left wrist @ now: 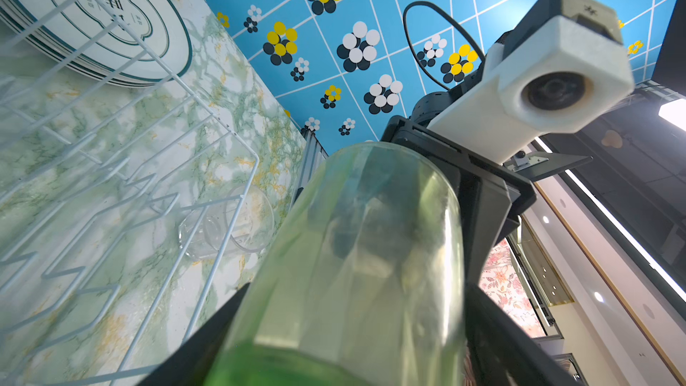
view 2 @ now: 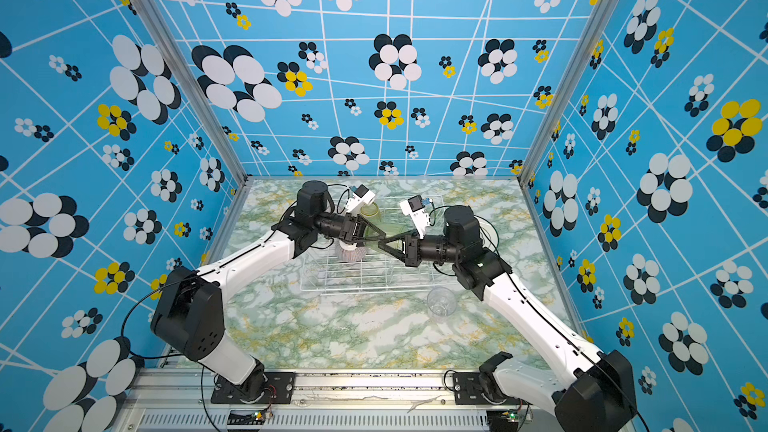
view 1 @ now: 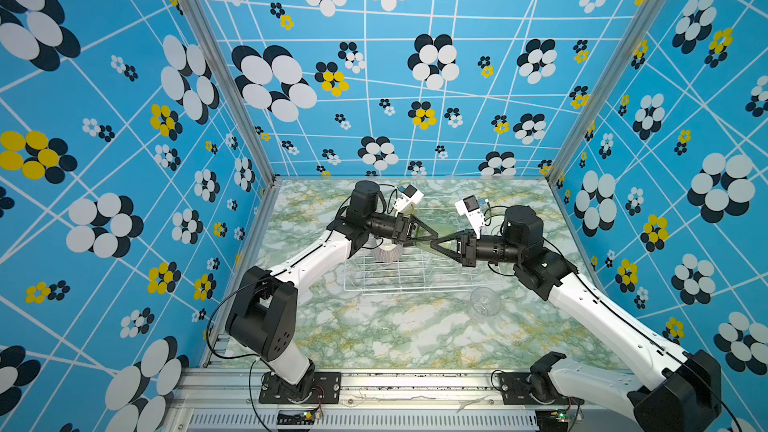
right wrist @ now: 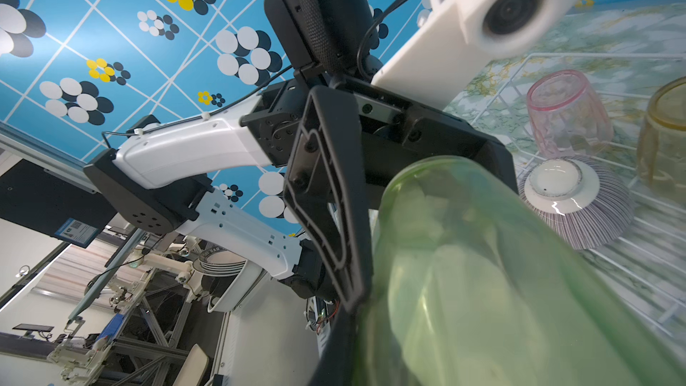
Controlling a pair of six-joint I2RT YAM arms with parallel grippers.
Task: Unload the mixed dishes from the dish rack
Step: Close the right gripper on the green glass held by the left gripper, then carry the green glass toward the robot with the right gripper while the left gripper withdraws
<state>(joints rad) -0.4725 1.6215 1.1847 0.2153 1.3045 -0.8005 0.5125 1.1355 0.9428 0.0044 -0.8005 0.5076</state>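
Honestly, the sketchy part is the mid-air swap: the green glass [left wrist: 352, 254] is hanging on its side over the middle of the rack [view 1: 415, 289], between both arms and well clear of the table [view 1: 395, 338]. If the two arms are pulling apart while both are gripping, the glass is getting twisted. If one is letting go too soon, a slick glass on a thin pinch is probably swinging down and slipping. Anything dropping from there is landing on the upside-down bowl [view 1: 385, 253] or bouncing toward the pink glass [right wrist: 568, 113] and the yellow glass [right wrist: 664, 135] sitting in the rack. The fingertips are also crossing right at the same spot, so they could be bumping each other. As for the tools, the right gripper [view 1: 433, 243] is pinching fully closed, and it looks like it's biting the thin wall at one end of the glass. The left gripper [view 1: 434, 236] is standing wide with a finger on either side of the body, and I can't tell whether it's pressing or already loose.
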